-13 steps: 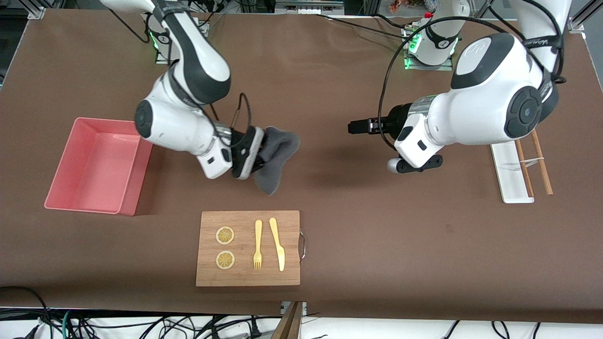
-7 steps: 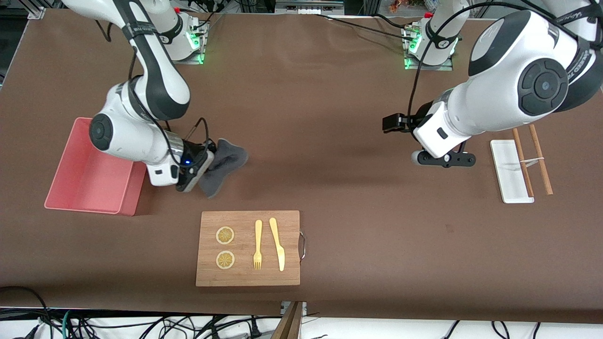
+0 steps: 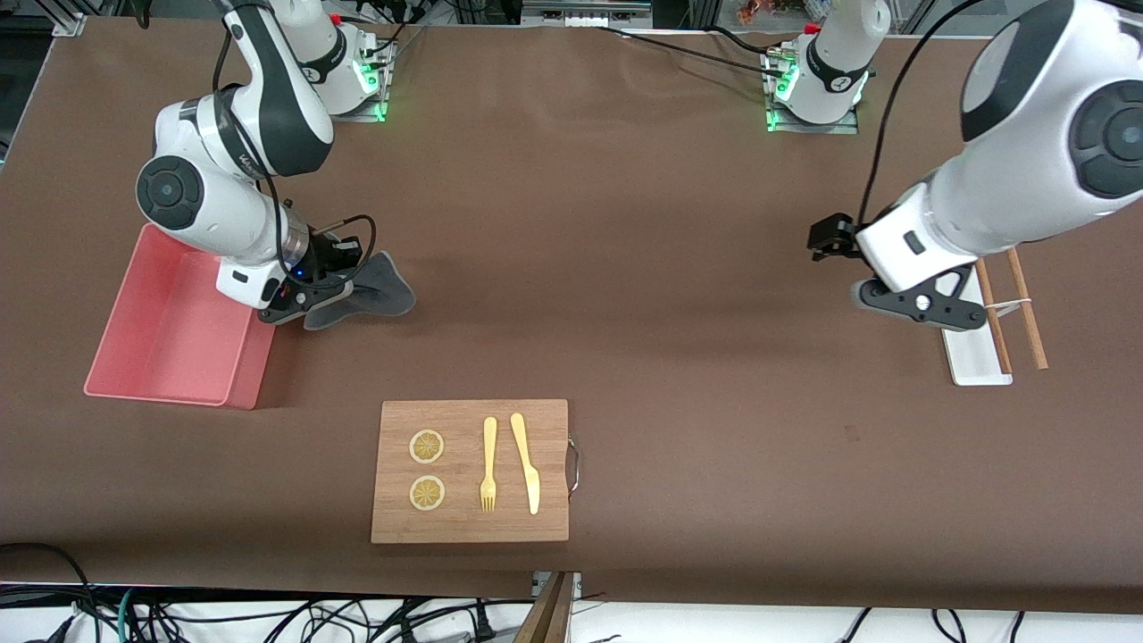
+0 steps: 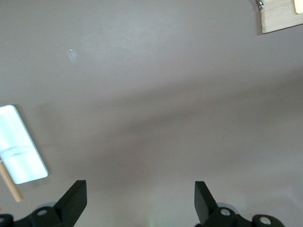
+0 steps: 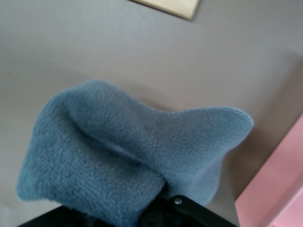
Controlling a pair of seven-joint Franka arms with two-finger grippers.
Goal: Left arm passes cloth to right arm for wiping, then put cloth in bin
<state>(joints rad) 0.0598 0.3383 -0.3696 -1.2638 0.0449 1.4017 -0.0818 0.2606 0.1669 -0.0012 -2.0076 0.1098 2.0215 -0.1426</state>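
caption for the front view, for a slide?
Right hand shut on the grey cloth beside the pink bin; left hand open, moving away.

This is a robotics lab bench, not a home. A table [image 3: 625, 223] covered in plain brown sheeting carries two bolted arm bases lit by green status lights [image 3: 775, 98], with an aluminium frame along its edge. Loose cables [image 3: 268, 616] tangle on the floor at the edge nearest the front camera. A wooden board [image 3: 470, 527] of toy cutlery looks staged as props.
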